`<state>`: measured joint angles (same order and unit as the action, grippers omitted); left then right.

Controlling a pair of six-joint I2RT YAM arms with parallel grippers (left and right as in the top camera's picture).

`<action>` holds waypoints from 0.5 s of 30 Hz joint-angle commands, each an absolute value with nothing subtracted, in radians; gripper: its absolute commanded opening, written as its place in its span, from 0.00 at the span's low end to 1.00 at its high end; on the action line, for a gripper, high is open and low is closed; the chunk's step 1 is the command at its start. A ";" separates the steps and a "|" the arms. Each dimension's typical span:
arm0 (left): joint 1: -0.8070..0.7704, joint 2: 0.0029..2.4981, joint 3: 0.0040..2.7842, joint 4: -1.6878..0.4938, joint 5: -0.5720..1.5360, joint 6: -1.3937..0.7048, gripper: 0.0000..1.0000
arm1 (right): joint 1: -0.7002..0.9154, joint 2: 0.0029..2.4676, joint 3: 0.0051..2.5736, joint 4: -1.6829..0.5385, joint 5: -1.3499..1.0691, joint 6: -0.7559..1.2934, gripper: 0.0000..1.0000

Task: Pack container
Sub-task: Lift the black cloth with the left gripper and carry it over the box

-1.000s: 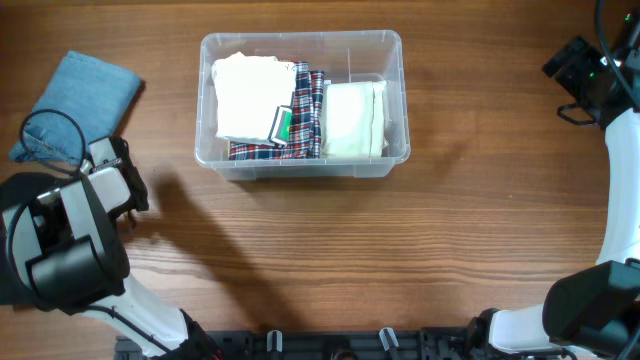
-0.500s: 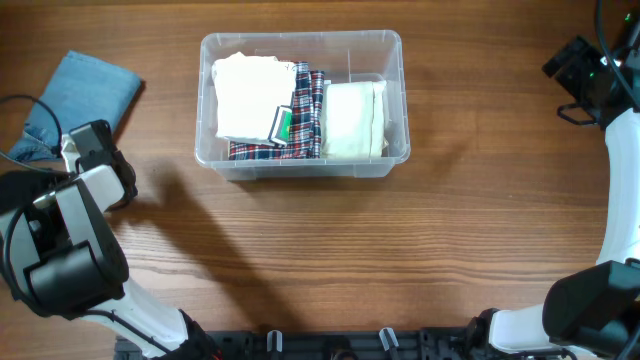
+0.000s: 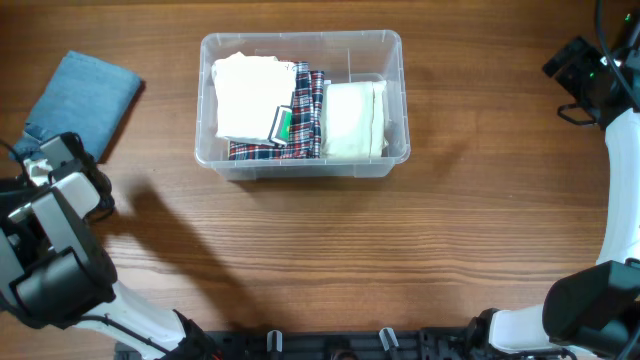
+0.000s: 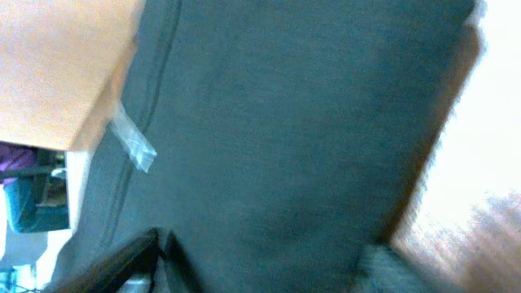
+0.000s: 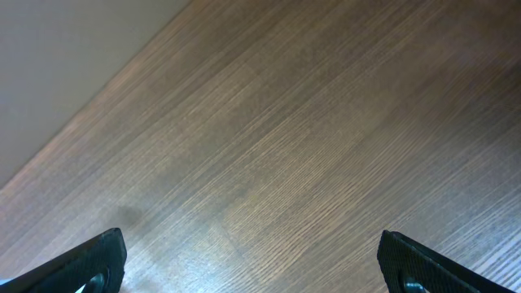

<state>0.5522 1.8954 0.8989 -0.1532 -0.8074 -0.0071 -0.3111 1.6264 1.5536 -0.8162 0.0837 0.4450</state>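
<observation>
The clear plastic container (image 3: 300,38) stands at the table's top centre. It holds a white folded cloth (image 3: 248,95), a plaid cloth (image 3: 306,110) and a cream cloth (image 3: 356,118). A folded blue cloth (image 3: 88,88) lies on the table at the far left. My left gripper (image 3: 52,150) is at the blue cloth's near corner. The left wrist view is blurred and filled by that cloth (image 4: 277,130), with the jaws (image 4: 260,273) apart over it. My right gripper (image 3: 575,65) is open and empty at the far right, its fingers (image 5: 256,268) wide over bare wood.
The wooden table (image 3: 330,250) stretches in front of the container. The table's left edge (image 4: 81,138) and the room beyond show in the left wrist view. The table's far edge (image 5: 89,106) shows in the right wrist view.
My left arm has moved left and away from the container, reaching the near corner of the blue cloth. The right arm and the container have not moved.
</observation>
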 commanded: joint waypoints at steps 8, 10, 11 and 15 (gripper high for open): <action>0.553 1.990 0.830 -0.180 -0.671 0.010 0.04 | -0.311 1.633 1.549 -0.817 0.098 0.445 1.00; 0.496 1.983 0.877 -0.249 -0.671 -0.031 0.04 | -0.311 1.633 1.549 -0.817 0.098 0.446 1.00; 0.459 1.975 0.933 -0.331 -0.671 -0.077 0.04 | -0.311 1.633 1.549 -0.817 0.098 0.446 1.00; 0.350 1.929 1.213 -0.700 -0.506 -0.200 0.04 | -0.311 1.633 1.549 -0.817 0.098 0.446 1.00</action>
